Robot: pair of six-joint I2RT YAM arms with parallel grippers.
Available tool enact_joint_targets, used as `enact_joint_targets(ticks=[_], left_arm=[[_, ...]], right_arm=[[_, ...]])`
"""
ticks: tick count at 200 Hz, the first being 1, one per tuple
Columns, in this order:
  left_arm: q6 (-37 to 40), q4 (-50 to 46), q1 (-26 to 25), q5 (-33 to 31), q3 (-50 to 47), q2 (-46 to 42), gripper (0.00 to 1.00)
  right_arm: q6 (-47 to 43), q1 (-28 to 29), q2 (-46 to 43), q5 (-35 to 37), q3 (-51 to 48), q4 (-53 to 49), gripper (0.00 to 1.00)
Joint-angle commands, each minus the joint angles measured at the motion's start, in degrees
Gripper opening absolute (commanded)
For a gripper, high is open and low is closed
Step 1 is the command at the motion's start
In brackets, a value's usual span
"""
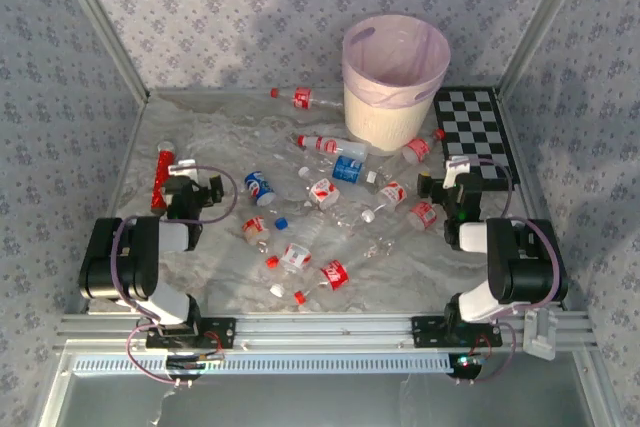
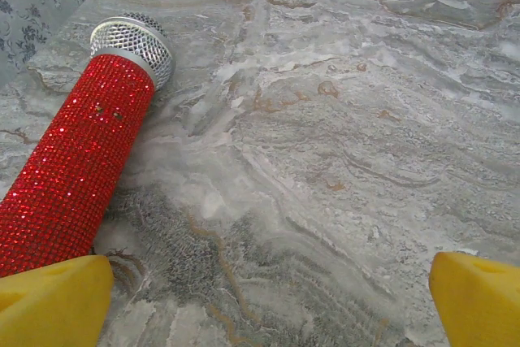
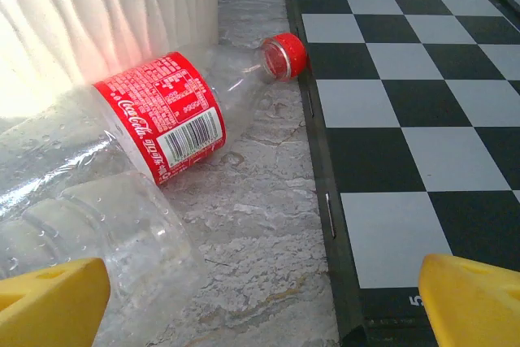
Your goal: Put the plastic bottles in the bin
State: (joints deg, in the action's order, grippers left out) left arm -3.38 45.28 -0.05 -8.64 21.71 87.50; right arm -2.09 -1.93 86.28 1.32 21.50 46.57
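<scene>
Several clear plastic bottles lie on their sides across the middle of the marble table, such as a red-labelled one [image 1: 322,192] and a blue-labelled one [image 1: 259,187]. The cream bin [image 1: 395,77] with its pale liner stands at the back. My left gripper [image 1: 195,190] [image 2: 268,306] is open over bare table, left of the bottles. My right gripper [image 1: 447,187] [image 3: 264,306] is open low over the table. Ahead of it a red-capped bottle [image 3: 162,119] lies against the bin wall [image 3: 106,14], and a second clear bottle [image 3: 73,217] lies by the left finger.
A glittery red tube [image 1: 161,177] [image 2: 73,176] with a silver mesh end lies at the left, just ahead of my left finger. A black-and-white chequered board [image 1: 478,132] [image 3: 406,79] lies right of the bin, its edge close to my right gripper. Patterned walls enclose the table.
</scene>
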Motion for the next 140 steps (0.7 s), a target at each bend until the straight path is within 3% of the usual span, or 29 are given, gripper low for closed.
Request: enact_joint_targets(ticks=[1, 140], left_arm=[[0.8, 2.4, -0.3, -0.6, 1.5, 0.5, 1.00], [0.5, 1.7, 0.3, 0.9, 1.8, 0.4, 1.00]], right_arm=[[0.6, 0.3, 0.9, 1.3, 1.1, -0.5, 1.00], [0.9, -0.1, 1.0, 0.6, 1.3, -1.0, 1.00]])
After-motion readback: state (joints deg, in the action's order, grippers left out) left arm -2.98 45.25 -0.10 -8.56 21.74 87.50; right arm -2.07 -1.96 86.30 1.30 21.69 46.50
